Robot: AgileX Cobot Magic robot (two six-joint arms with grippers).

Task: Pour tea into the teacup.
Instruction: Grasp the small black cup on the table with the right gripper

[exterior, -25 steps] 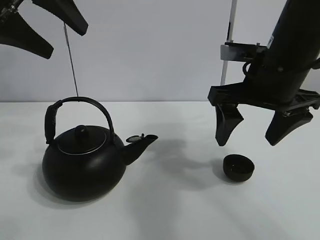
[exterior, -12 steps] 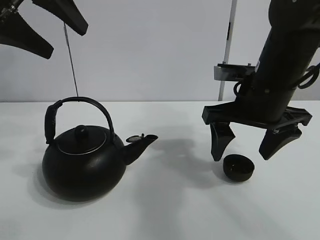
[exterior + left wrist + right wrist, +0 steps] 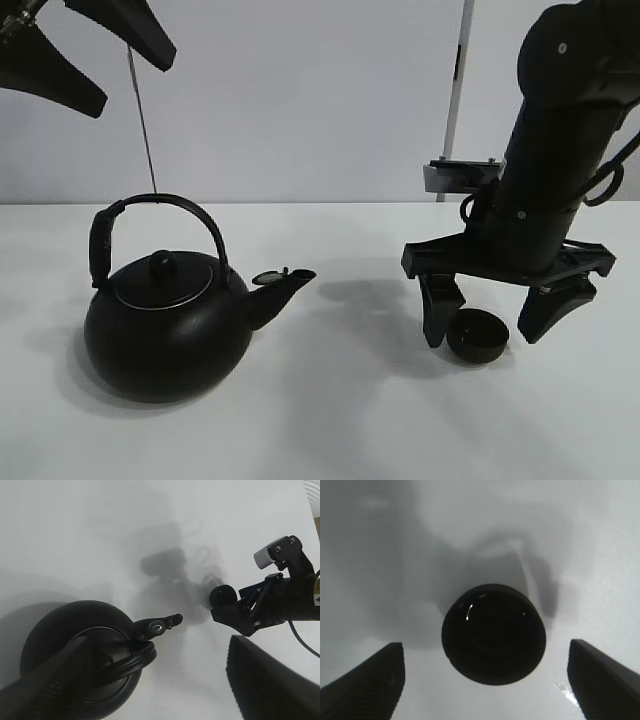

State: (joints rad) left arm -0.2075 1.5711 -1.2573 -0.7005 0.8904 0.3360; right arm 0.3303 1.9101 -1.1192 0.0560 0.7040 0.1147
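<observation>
The small matte black teacup [image 3: 477, 335] stands upright on the white table at the right. It fills the middle of the right wrist view [image 3: 493, 633] and shows small in the left wrist view [image 3: 222, 595]. My right gripper [image 3: 492, 318] is open, its two fingers low on either side of the cup and apart from it. The large black kettle [image 3: 168, 322] with arched handle stands at the left, spout pointing right. My left gripper [image 3: 78, 55] is open, high above the kettle at the top left, empty.
The white table [image 3: 330, 420] spreads around both objects, with a pale wall behind. A thin dark rod [image 3: 141, 115] and a white upright post [image 3: 455, 90] stand at the back. Shadows lie between kettle and cup.
My right gripper has come down from above the teacup until its open fingers straddle it. The kettle, cup and left gripper have not moved.
</observation>
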